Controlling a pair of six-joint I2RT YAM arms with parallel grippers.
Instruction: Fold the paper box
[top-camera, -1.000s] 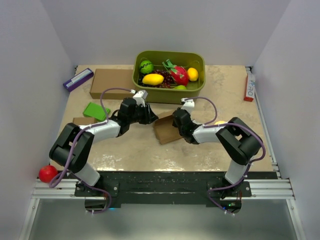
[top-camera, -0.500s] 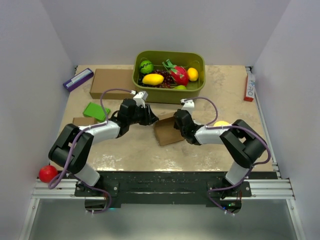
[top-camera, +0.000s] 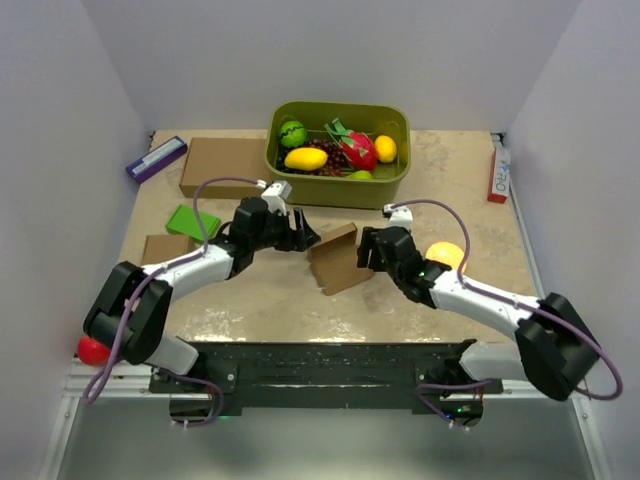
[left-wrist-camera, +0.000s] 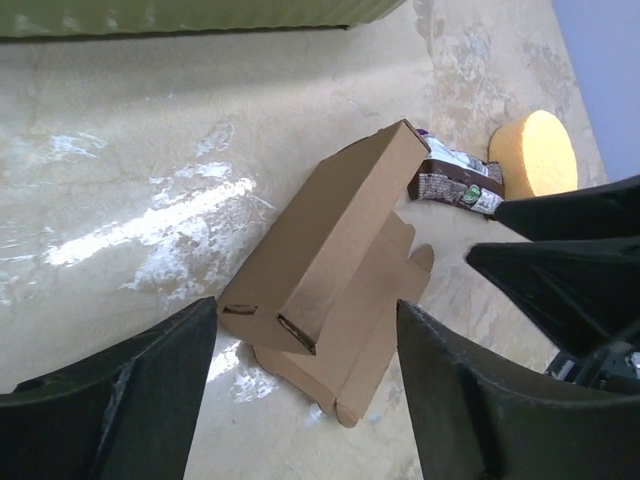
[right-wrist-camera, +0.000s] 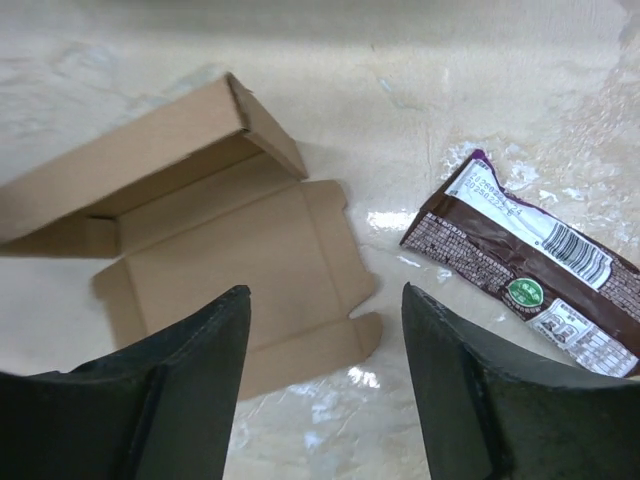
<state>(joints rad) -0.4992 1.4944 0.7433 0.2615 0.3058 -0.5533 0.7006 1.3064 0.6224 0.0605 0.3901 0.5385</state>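
The paper box lies on the table between the two arms, brown and partly folded. One long side stands up as an open tray, and a flat panel with tabs lies beside it. My left gripper is just left of the box. It is open, and the box's near corner shows between the fingers, untouched. My right gripper is just right of the box, also open. Its fingers hover over the flat panel's tab edge and hold nothing.
A brown snack wrapper and a yellow round sponge lie right of the box. A green bin of toy fruit stands behind it, with a large brown carton to its left. A green block and a small carton lie at the left.
Both grippers have opened and let go of the box. The right arm has drawn back to the right and stretched out. The box now rests free on the table.
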